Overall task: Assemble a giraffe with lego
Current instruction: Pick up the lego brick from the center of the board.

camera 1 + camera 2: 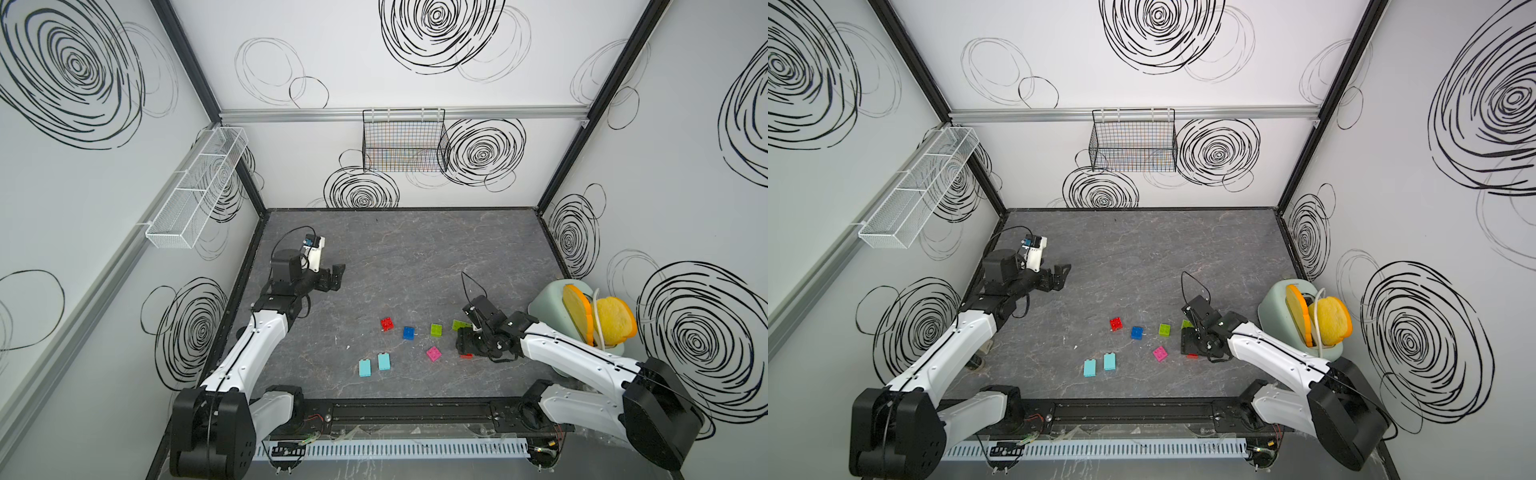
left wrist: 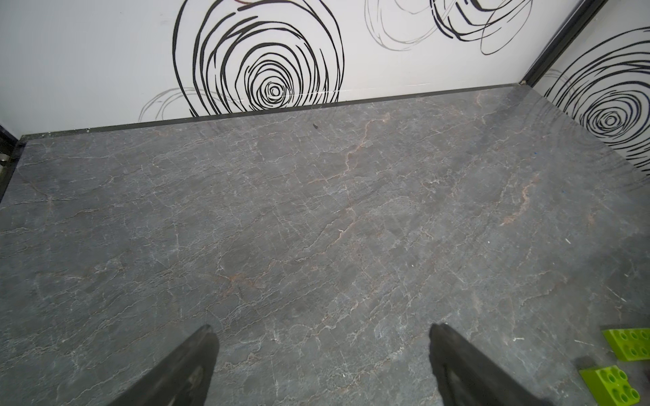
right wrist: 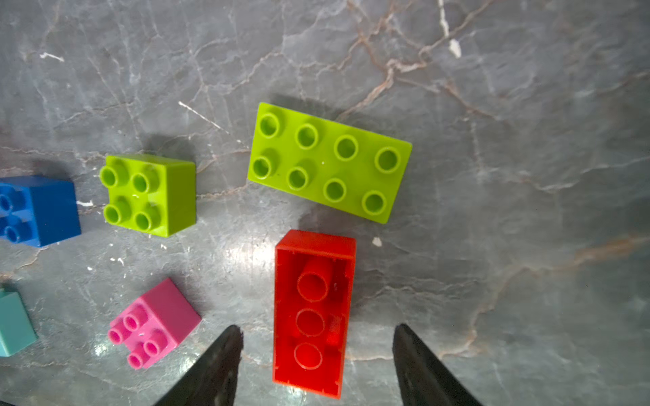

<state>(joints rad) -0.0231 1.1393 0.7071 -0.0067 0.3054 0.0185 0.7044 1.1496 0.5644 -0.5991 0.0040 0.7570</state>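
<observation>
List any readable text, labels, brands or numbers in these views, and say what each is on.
None: no legible text in any view.
Long lime brick: no lettering can be made out on the studs.
Red brick: lying underside up, with plain tubes and no readable marking.
Walls: only black scribble swirls, no letters.
Toaster: no label visible.

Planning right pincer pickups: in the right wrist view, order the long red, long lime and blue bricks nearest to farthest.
1. long red brick, between the fingers of the right pincer.
2. long lime brick, just beyond it.
3. blue brick, far aside.
</observation>
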